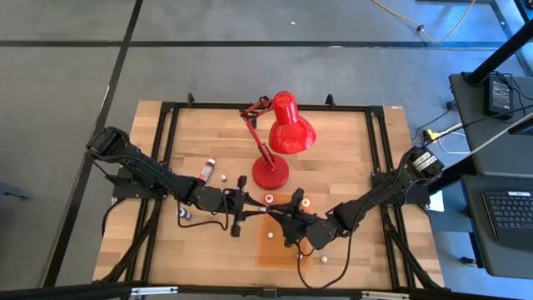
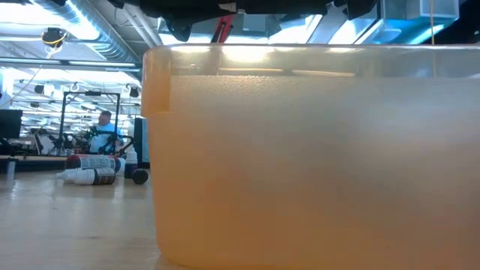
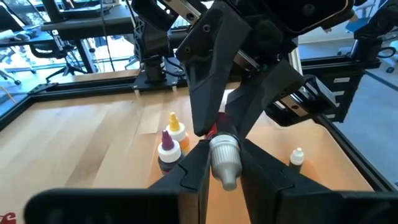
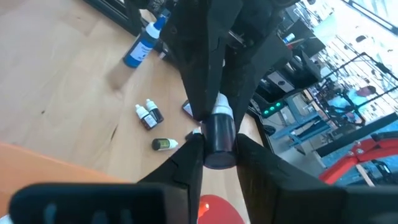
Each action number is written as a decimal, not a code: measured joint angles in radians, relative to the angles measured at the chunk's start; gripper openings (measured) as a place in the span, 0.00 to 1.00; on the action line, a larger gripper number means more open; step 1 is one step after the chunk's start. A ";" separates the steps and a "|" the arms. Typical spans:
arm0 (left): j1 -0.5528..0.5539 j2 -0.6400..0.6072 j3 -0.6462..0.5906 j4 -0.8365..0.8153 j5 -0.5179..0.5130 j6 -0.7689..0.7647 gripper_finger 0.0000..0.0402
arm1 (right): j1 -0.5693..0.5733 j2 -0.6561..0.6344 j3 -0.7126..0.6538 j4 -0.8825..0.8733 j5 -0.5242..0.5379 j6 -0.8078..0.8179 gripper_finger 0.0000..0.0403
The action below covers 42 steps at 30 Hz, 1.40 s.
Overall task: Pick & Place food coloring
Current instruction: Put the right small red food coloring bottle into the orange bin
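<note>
Handover is midway: left hand [image 3: 225, 163] grips one bottle as right hand [image 4: 214, 152] lets go of it [image 4: 217, 132], while several bottles [image 4: 149, 116] lie beyond on the counter [image 1: 341, 175].

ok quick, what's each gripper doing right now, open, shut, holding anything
Left gripper: shut on the small bottle, at its white cap end.
Right gripper: opening around the same small bottle, at its dark base end, fingertip to fingertip with the left gripper.

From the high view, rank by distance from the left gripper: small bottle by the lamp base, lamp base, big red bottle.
1. Small bottle, right beside the left gripper.
2. Lamp base, behind it, mid-table.
3. Big red bottle, off to the left.
</note>
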 joint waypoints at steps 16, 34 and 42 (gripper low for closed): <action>0.010 0.009 0.209 -0.419 0.076 -0.083 0.16 | 0.155 -0.156 0.000 -0.395 0.226 0.340 0.67; 0.058 0.340 0.807 -1.097 0.332 -0.152 0.16 | 0.169 -0.225 0.000 -0.886 -0.003 0.874 0.68; 0.041 0.514 1.011 -1.277 0.382 -0.194 0.16 | 0.169 -0.222 0.000 -1.010 -0.110 1.024 0.68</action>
